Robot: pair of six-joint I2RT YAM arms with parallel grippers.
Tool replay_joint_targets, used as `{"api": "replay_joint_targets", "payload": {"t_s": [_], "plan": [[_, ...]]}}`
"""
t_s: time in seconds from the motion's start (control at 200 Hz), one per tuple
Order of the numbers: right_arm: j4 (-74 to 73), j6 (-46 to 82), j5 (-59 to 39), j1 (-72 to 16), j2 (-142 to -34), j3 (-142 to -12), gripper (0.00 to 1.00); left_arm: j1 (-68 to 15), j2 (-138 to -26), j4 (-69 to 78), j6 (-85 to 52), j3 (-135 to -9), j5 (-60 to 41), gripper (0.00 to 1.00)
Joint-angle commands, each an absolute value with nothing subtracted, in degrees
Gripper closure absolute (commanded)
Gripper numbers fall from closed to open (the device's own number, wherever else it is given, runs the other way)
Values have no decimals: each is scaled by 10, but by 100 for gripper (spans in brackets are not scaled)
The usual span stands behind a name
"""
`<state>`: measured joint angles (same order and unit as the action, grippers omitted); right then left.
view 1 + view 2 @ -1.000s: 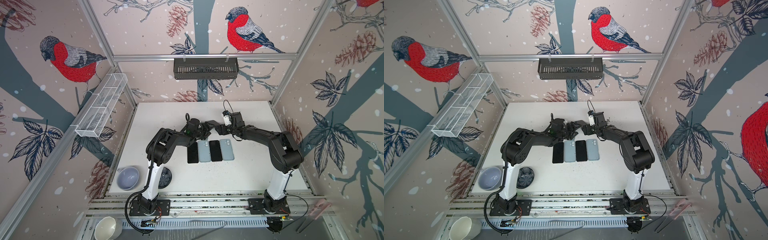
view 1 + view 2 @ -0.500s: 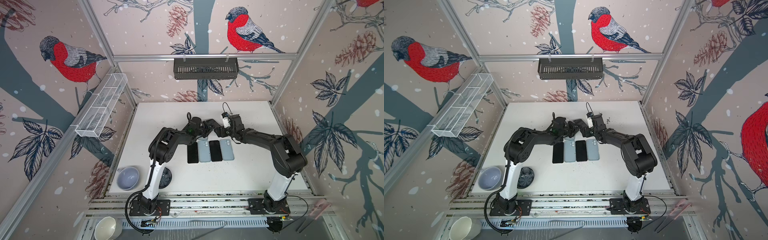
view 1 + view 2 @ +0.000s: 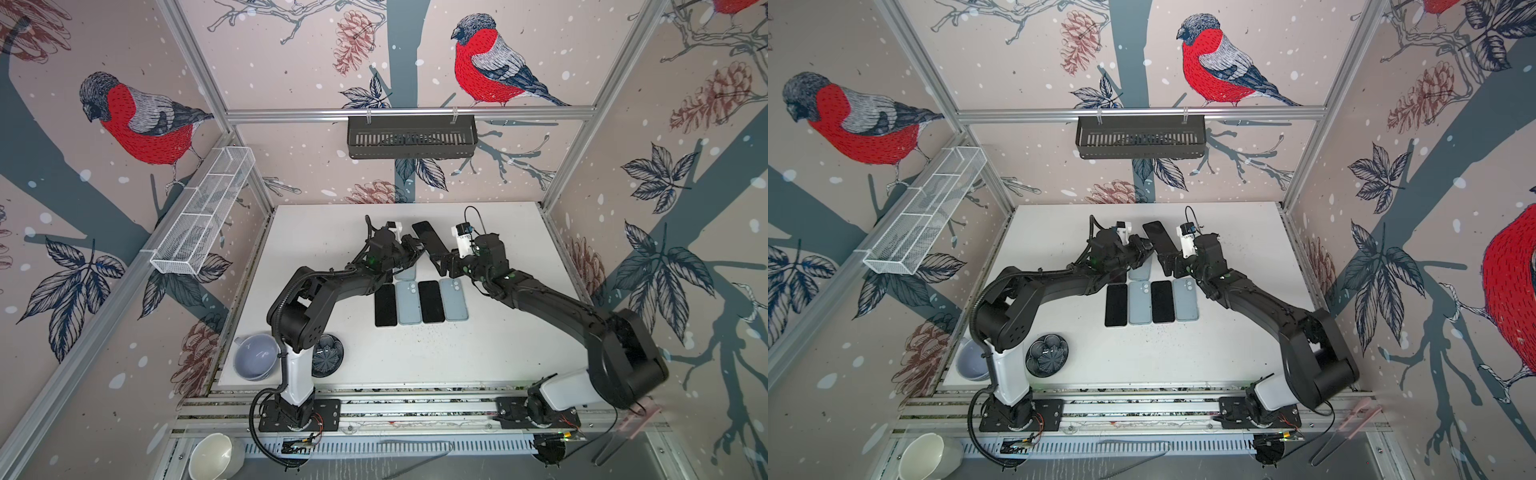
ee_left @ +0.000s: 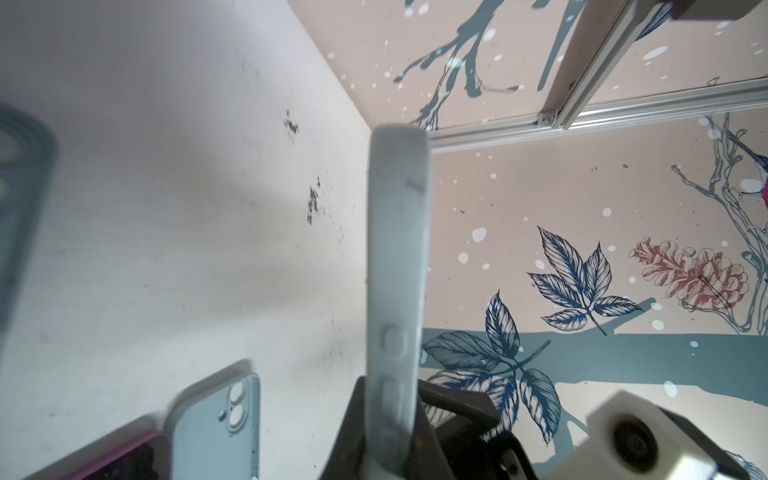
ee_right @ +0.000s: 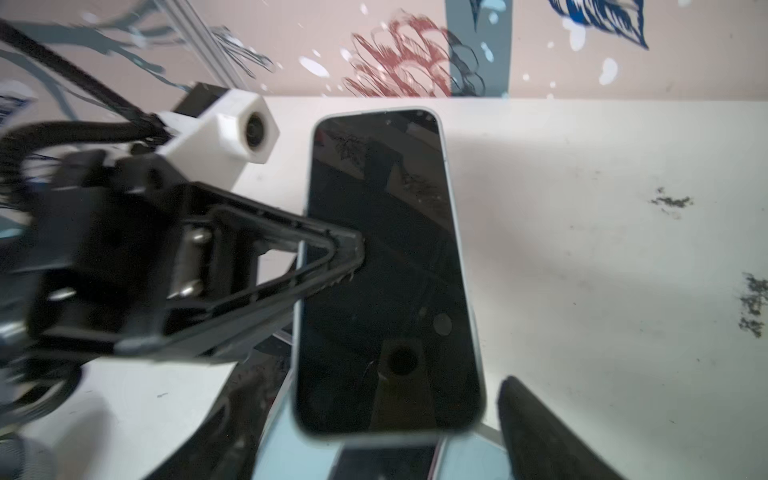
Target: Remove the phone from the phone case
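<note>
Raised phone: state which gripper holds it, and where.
Left gripper clamps the phone by one long edge, near its side buttons; right gripper is open.

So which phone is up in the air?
The light-blue-cased phone pinched in the left hand, tilted up above the table. The other phones lie flat on it.

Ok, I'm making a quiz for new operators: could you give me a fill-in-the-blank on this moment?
The left claw is ___ on the phone.
The right claw is ___, gripping nothing.
The bowl sits nearest the ___ arm.
Missing words: shut; open; left.
</note>
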<state>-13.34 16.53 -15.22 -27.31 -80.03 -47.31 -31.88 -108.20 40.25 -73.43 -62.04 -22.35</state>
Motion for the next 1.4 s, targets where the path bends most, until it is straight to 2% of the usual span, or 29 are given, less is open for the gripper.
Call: {"api": "replay_joint_targets", "payload": {"t_s": [0.0,0.195,0.34,0.57,0.715,0.805,0.966,1.071,1.316,1.396], "plan": [[-198,233,-232,-274,-732,-425,1,-316,-1022,447,-654,-593,-184,100],[-280,350,-296,-271,-622,-334,1,-317,-886,498,-568,-490,-154,100],[-416,457,-342,-274,-575,-273,0,-332,-803,540,-531,-429,-142,100],[-545,533,-364,-318,-598,-242,0,-391,-728,581,-507,-372,-112,100],[-552,542,-354,-332,-618,-247,6,-431,-706,598,-505,-350,-83,100],[-598,571,-362,-331,-637,-239,12,-450,-699,610,-505,-339,-72,100],[-629,595,-367,-332,-657,-242,30,-474,-693,628,-505,-324,-49,100],[-638,606,-376,-331,-666,-247,36,-484,-696,637,-504,-321,-42,100],[-652,621,-386,-331,-664,-249,77,-489,-721,714,-535,-296,-45,100],[-655,625,-389,-331,-665,-251,87,-491,-734,747,-551,-289,-51,100]]}}
